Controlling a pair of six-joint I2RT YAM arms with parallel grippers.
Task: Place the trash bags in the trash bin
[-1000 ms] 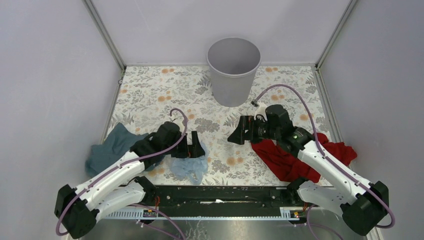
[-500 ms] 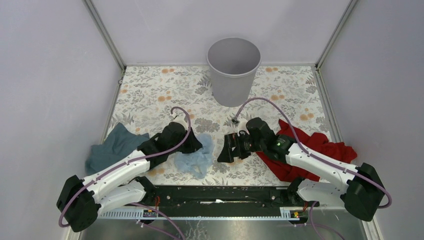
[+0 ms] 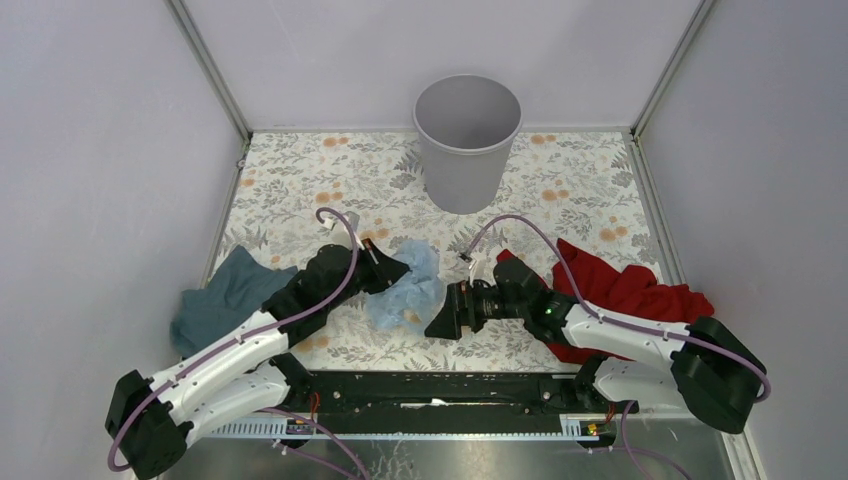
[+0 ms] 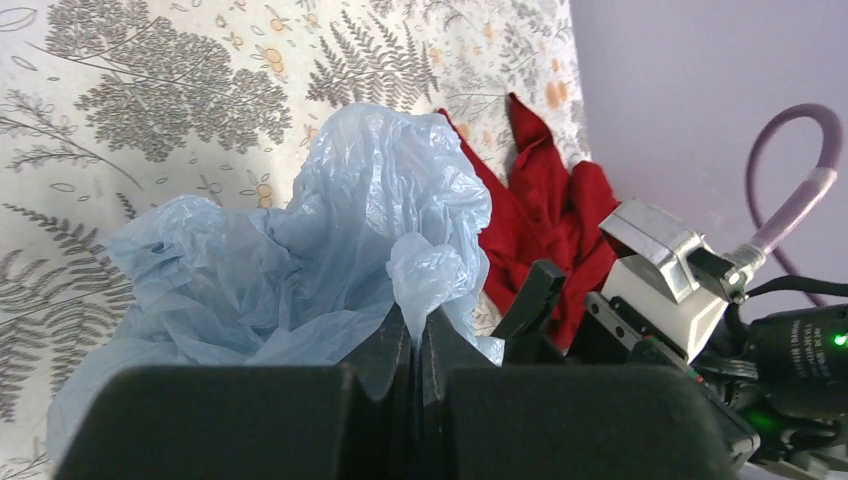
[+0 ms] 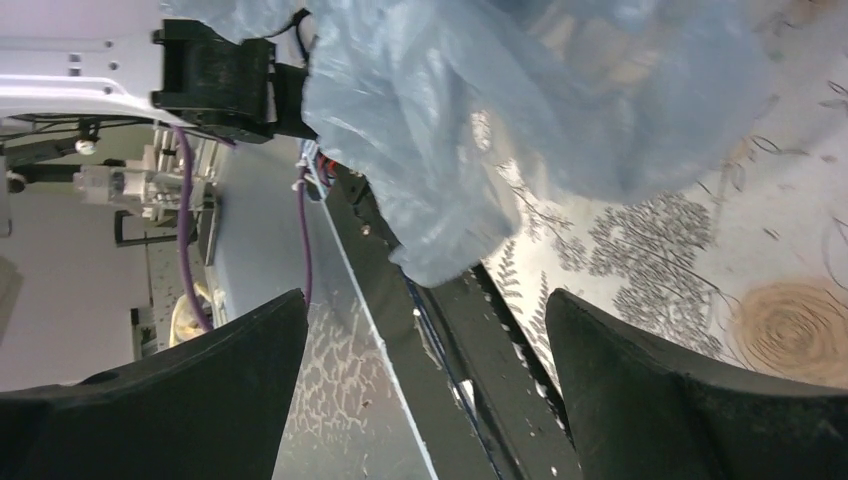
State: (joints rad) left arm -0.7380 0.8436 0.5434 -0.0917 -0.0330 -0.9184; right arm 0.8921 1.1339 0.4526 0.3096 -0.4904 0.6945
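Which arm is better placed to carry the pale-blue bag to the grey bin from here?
Left, I judge. The left gripper is shut on a fold of the trash bag. The right gripper is open beside the bag and holds nothing. The trash bin stands ahead of both.

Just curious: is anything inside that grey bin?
Nothing shows inside the trash bin, only grey wall; its near rim may hide some floor. The trash bag is outside, in the left gripper.
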